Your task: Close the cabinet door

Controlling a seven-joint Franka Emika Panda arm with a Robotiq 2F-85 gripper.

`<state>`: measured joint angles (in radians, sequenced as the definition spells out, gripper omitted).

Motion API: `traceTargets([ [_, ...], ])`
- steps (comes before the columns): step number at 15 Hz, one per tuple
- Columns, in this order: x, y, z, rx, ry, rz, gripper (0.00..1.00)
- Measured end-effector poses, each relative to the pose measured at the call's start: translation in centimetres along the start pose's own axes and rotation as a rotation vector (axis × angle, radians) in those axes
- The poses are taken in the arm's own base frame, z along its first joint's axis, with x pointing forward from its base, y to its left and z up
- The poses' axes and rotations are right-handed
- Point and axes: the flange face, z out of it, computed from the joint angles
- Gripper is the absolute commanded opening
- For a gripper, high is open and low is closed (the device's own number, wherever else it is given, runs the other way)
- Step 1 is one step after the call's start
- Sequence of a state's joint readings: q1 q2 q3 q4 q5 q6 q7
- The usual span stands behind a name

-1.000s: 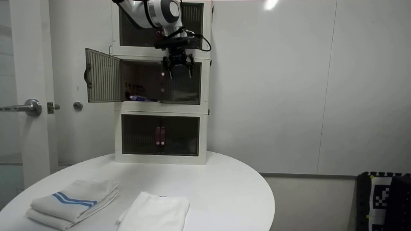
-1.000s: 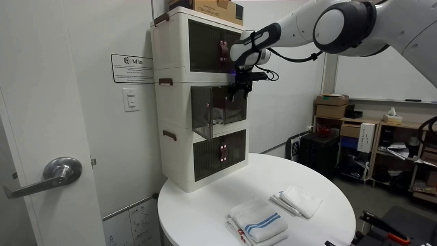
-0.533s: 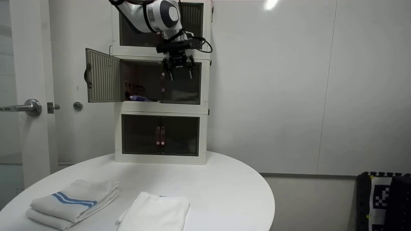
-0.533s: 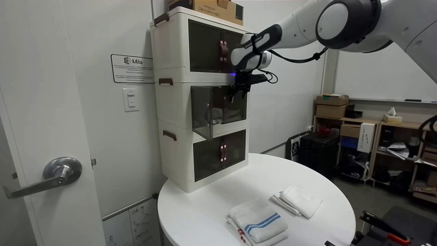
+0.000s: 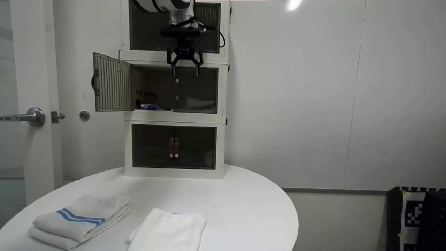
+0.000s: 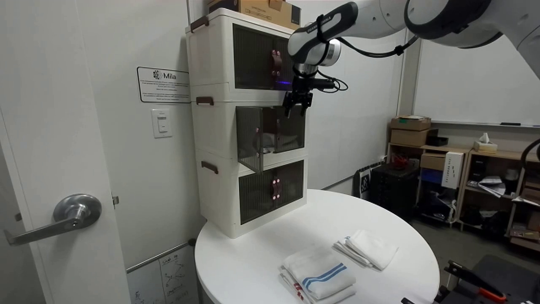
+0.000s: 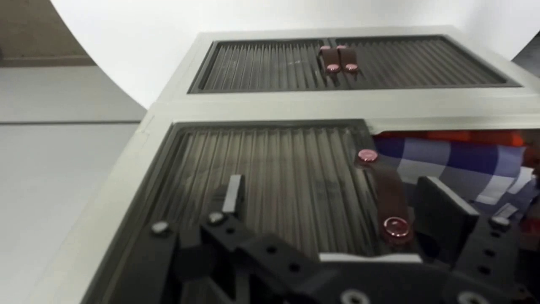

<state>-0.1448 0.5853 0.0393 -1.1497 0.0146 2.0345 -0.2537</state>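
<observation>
The middle cabinet's ribbed grey door stands swung wide open in both exterior views. Its dark handle is on the outer edge. The adjoining door of the same cabinet is shut; it fills much of the wrist view, with its brown strap handle. My gripper is open and empty, pointing down in front of the shut door's upper part, apart from the open door. It also shows in an exterior view and the wrist view. The open door is out of the wrist view.
Cabinets with shut doors sit above and below. Checked cloth lies inside the open compartment. Folded towels lie on the round white table. A cardboard box is on top of the stack.
My gripper has risen and shifted left in an exterior view, after dipping slightly between the earlier frames. It stays open. The cabinet door has not moved.
</observation>
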Motion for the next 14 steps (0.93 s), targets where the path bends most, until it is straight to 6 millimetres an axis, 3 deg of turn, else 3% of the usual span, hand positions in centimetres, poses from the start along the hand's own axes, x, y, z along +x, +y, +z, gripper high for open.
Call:
traceTargets([
  [4, -2.4, -0.9, -4.3, 0.025, -0.162, 0.152, 1.00],
  [7, -3.6, -2.5, -5.8, 0.021, -0.221, 0.278, 1.00],
  [10, -4.6, -5.1, -5.4, 0.010, -0.256, 0.373, 1.00],
  [14, -6.9, -7.6, -4.0, 0.006, -0.285, 0.377, 1.00],
])
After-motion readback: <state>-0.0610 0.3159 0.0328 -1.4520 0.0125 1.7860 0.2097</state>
